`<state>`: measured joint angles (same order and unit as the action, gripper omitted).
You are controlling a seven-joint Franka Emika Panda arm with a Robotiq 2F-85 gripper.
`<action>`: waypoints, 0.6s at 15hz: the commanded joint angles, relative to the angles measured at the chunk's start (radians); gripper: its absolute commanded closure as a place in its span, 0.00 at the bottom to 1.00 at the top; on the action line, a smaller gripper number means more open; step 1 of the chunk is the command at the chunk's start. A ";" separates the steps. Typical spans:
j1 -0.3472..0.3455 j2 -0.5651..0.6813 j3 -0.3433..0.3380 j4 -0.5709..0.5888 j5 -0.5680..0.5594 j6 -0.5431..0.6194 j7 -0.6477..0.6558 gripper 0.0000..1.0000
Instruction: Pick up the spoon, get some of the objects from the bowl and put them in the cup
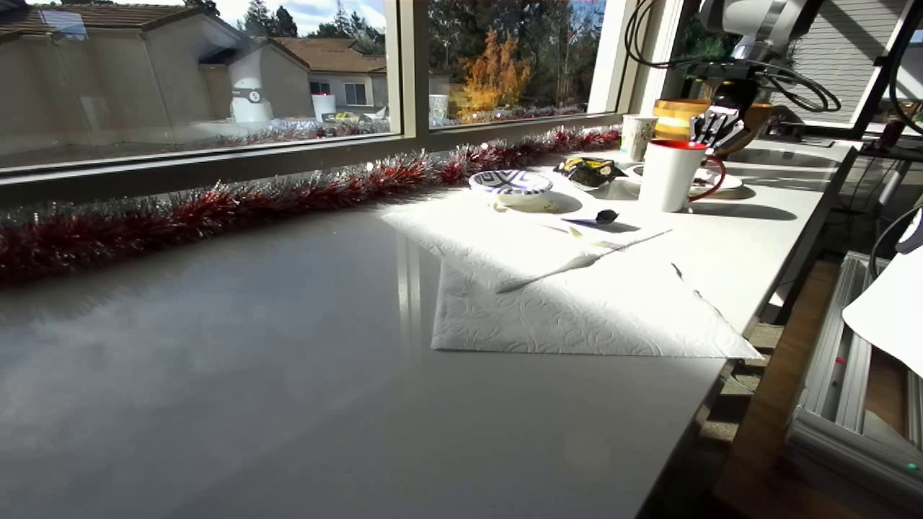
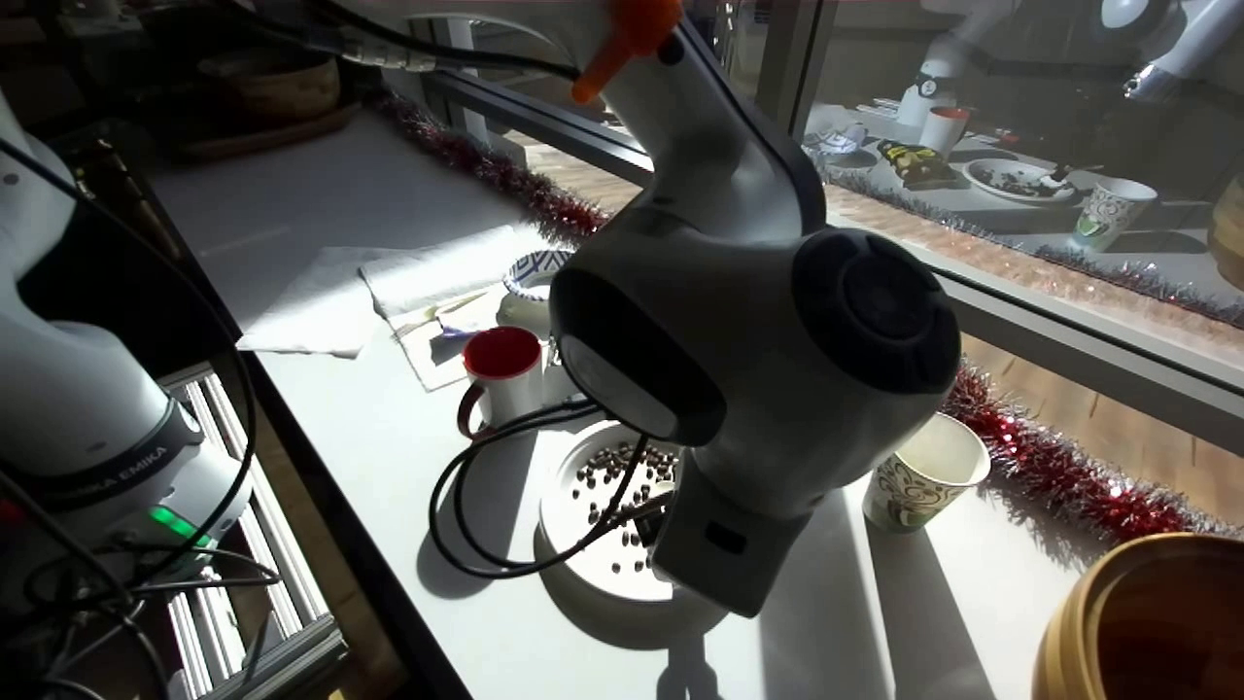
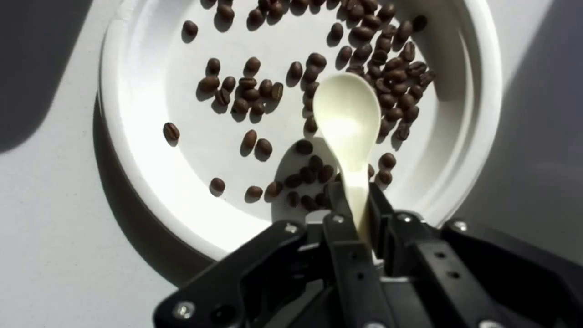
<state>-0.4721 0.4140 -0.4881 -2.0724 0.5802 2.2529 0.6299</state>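
Wrist view: tool [image 3: 359,201] has the spoon [image 3: 350,125] pinched by its handle, densest beans [image 3: 396,75] just beyond the tool; I'd dip low and scoop shallow.

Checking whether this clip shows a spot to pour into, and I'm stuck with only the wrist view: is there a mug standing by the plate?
Observer: Yes. In an exterior view, a white mug stands upright beside the plate.
Operator: Which way does its handle face?
Observer: In both exterior views, the handle is on the side away from the window.
Operator: Could I confuse it with any other cup?
Observer: There is a patterned paper cup too, upright near the tinsel.
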 commanded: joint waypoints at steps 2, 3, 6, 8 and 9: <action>0.004 0.052 -0.004 0.045 -0.041 0.074 0.114 0.97; 0.007 0.056 -0.004 0.046 -0.051 0.087 0.132 0.97; 0.008 0.061 -0.004 0.055 -0.088 0.103 0.182 0.97; 0.010 0.059 -0.005 0.058 -0.113 0.109 0.208 0.97; 0.012 0.057 -0.006 0.057 -0.129 0.113 0.219 0.97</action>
<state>-0.4665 0.4630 -0.4895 -2.0320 0.5029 2.3524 0.7900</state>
